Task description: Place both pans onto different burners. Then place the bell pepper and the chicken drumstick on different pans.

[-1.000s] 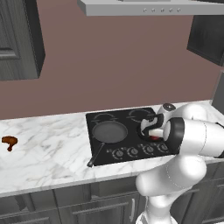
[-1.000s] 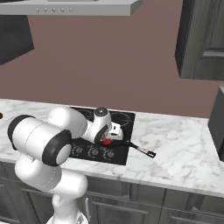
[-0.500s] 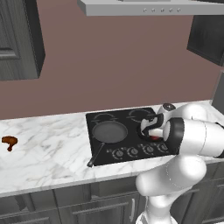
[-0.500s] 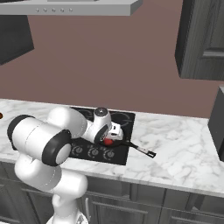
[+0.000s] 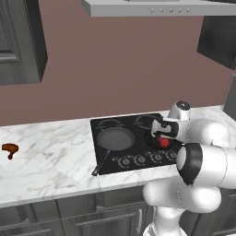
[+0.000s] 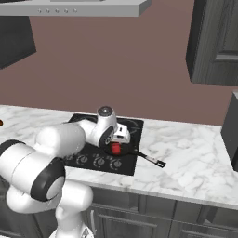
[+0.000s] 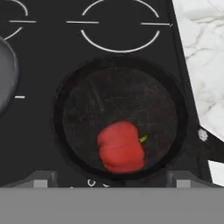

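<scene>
Bell pepper [image 7: 121,147] in smaller pan [image 7: 87,105], wide pan [image 5: 115,138] beside, drumstick [image 5: 9,149] far left

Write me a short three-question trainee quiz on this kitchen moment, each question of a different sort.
1. True or false: the glossy red bell pepper lies inside the smaller black frying pan.
2. Where is the brown-orange chicken drumstick? A) in the wide dark grey frying pan B) on the white marble counter, far left of the black glass cooktop C) in the claw
3. Fill in: the claw hangs directly above the ____.

Key: 1 true. 2 B; the grey pan holds nothing. 3 bell pepper; the claw's fingertips stand wide apart on either side of it, not touching it.
</scene>
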You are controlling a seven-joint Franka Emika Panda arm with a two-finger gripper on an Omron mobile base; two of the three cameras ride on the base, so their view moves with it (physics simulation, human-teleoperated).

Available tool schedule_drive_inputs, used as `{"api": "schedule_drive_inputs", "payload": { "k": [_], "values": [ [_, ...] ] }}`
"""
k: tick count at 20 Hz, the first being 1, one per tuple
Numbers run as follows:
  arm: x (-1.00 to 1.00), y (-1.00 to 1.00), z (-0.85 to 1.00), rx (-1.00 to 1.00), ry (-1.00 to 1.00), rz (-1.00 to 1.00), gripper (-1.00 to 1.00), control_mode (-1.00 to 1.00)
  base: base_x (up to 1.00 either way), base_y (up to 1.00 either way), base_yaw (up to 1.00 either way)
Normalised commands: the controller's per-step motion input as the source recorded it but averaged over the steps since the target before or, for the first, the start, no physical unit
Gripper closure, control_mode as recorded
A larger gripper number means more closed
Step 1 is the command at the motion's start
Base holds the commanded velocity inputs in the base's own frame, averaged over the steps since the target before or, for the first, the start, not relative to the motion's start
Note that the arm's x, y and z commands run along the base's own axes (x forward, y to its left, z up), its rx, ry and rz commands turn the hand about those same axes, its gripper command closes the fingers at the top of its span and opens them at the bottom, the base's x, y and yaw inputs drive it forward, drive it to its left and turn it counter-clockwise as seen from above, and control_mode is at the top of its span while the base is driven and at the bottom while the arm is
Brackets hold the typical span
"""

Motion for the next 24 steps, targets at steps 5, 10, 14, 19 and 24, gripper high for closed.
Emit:
{"api": "schedule_drive_inputs", "payload": {
  "k": [5,10,14,19,24],
  "values": [
    [-0.59,0.12,0.45,0.00,0.00,-0.01,-1.00,-1.00,0.00,0.00,0.00],
    [-0.59,0.26,0.46,0.00,0.00,-0.03,-1.00,-1.00,0.00,0.00,0.00],
    [-0.55,0.34,0.38,0.00,0.00,-0.01,-1.00,-1.00,0.00,0.00,0.00],
    [-0.48,0.27,0.32,0.00,0.00,-0.01,-1.00,-1.00,0.00,0.00,0.00],
    [-0.30,0.23,0.33,0.00,0.00,0.00,-1.00,-1.00,0.00,0.00,0.00]
  ]
}}
